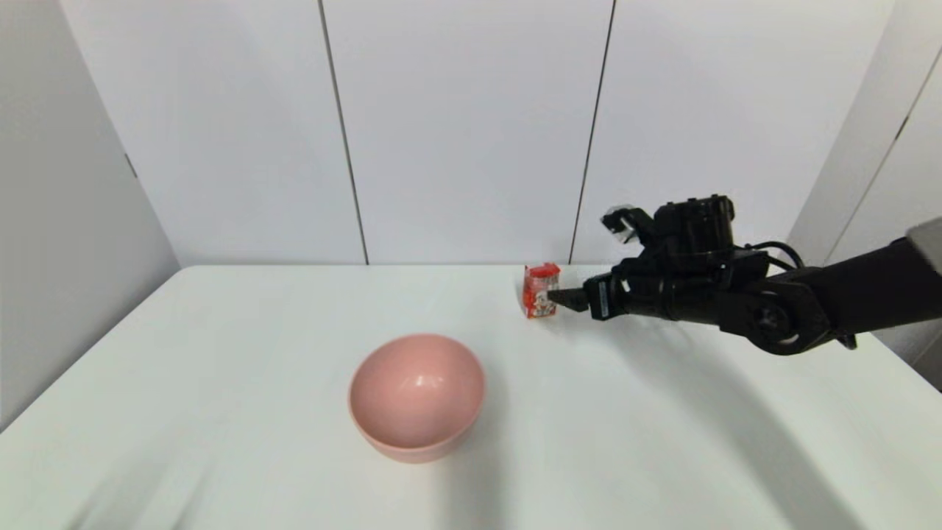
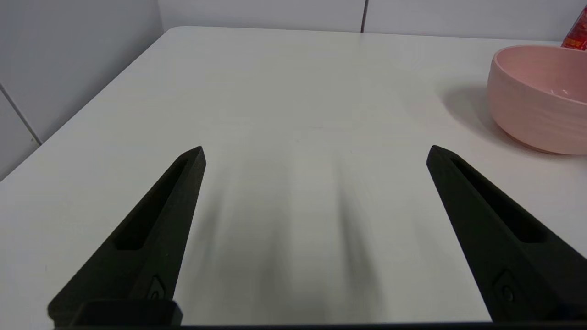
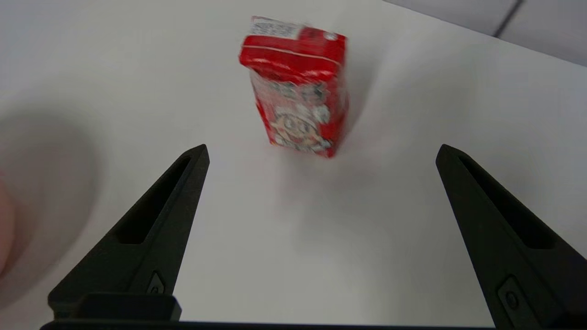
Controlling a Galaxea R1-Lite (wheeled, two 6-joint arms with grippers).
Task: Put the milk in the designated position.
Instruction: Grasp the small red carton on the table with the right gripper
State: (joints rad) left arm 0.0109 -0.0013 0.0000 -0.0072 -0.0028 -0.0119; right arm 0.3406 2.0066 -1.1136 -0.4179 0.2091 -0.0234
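Note:
The milk (image 1: 541, 291) is a small red and white carton with a cartoon figure, standing upright near the table's far edge, right of centre. My right gripper (image 1: 561, 297) reaches in from the right, just short of the carton. In the right wrist view the milk (image 3: 298, 94) stands ahead of the open right gripper (image 3: 321, 151), with nothing between the fingers. A pink bowl (image 1: 416, 397) sits empty at the middle of the table. My left gripper (image 2: 315, 153) hovers open over bare table, with the pink bowl (image 2: 539, 98) off to its side.
The white table (image 1: 221, 383) is bounded by grey wall panels behind and on both sides. The left arm does not show in the head view. A red sliver of the milk (image 2: 578, 34) peeks over the bowl in the left wrist view.

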